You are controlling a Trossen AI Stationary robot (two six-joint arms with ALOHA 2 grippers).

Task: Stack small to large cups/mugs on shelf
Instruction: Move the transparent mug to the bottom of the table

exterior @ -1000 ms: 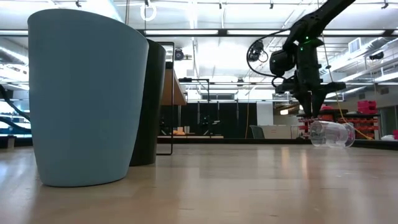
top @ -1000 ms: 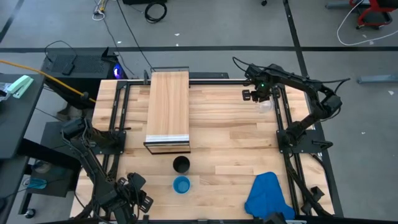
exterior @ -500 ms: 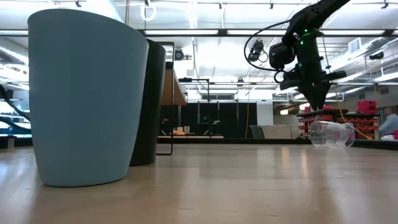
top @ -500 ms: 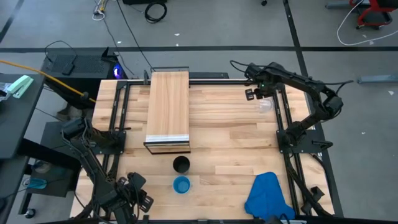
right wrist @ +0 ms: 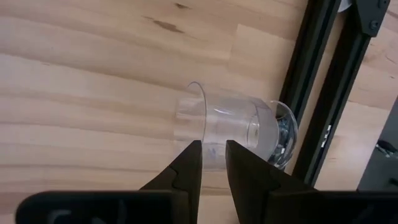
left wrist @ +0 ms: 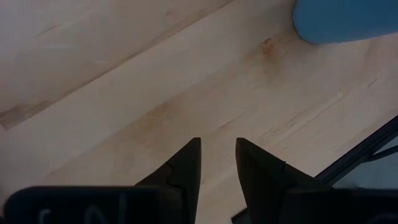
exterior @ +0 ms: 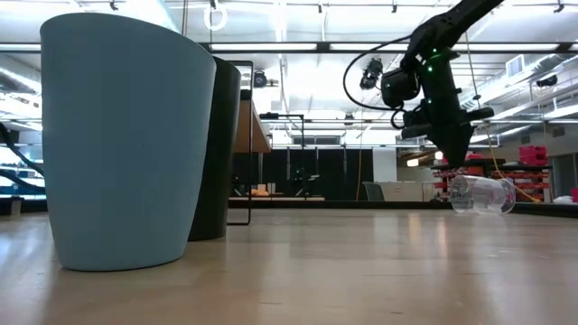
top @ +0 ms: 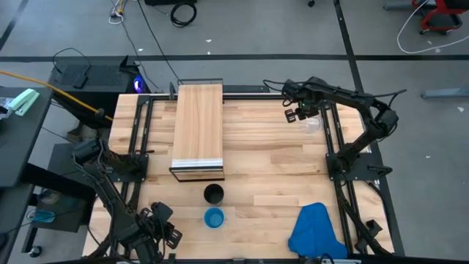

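Observation:
The clear cup (right wrist: 230,124) lies on its side at the table's far right (top: 312,125), close to a black rail. My right gripper (right wrist: 213,146) hangs just above it (exterior: 459,167), pointing steeply down, its fingers a narrow gap apart with nothing between them. The black cup (top: 213,193) and the blue cup (top: 214,218) stand upright near the front edge, in front of the shelf (top: 198,125). My left gripper (left wrist: 217,146) waits open over bare wood at the front left (top: 160,220), beside the blue cup (left wrist: 348,18). My right gripper's fingertips (right wrist: 189,155) stand right over the side wall of the lying clear cup (right wrist: 211,121), coming from above. I cannot tell whether they touch it. The cup rests on the table on its side.
A blue cloth (top: 315,231) lies at the front right corner. Black frame rails (top: 333,139) run along both sides of the table, one right behind the clear cup (right wrist: 317,93). Bare wood stretches between the shelf and the clear cup.
My right gripper has turned and tipped over the clear cup, and its wrist has swung a little toward the table's left. The cup has stayed where it lay.

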